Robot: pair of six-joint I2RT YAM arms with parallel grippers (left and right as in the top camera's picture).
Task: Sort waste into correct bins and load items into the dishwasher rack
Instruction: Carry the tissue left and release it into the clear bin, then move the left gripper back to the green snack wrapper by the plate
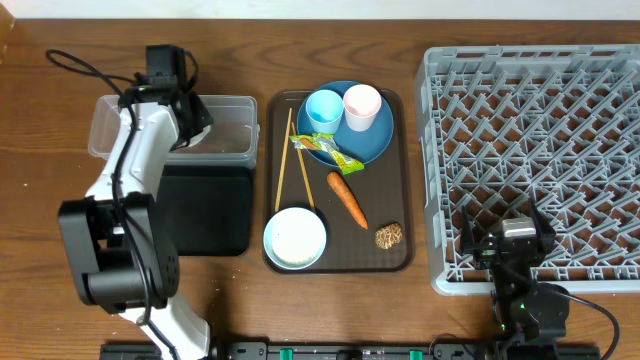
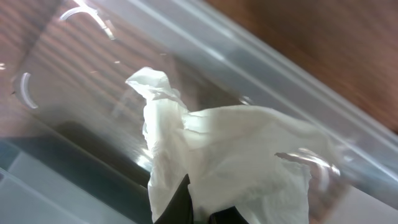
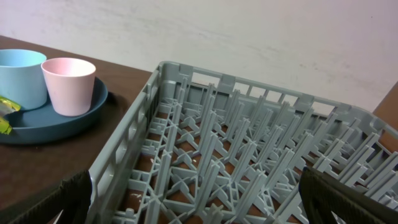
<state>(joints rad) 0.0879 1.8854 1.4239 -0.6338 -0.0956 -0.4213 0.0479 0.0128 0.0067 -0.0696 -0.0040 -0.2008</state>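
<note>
Waste-sorting step, first item: the left gripper [image 2: 199, 210] is clenched on the crumpled white napkin [image 2: 230, 155], which hangs inside the clear plastic tub [image 1: 108, 128], its lower folds free of the fingers; whether it touches the tub floor cannot be told; the next move, by judgement, calls for the jaws to part so the napkin drops, then a reach to the serving tray [image 1: 388, 190]; the right gripper [image 3: 199, 208] stands released at the near corner of the dishwasher rack [image 1: 530, 140], which holds nothing; the black tray [image 1: 205, 210] shows no contents; on the serving tray lie the blue plate [image 1: 375, 145] carrying the light-blue cup [image 1: 323, 108], pink cup [image 1: 361, 105] and snack wrapper [image 1: 330, 150], beside chopsticks [image 1: 285, 160], carrot [image 1: 348, 198], brown food piece [image 1: 389, 236] and bowl [image 1: 295, 238].
</note>
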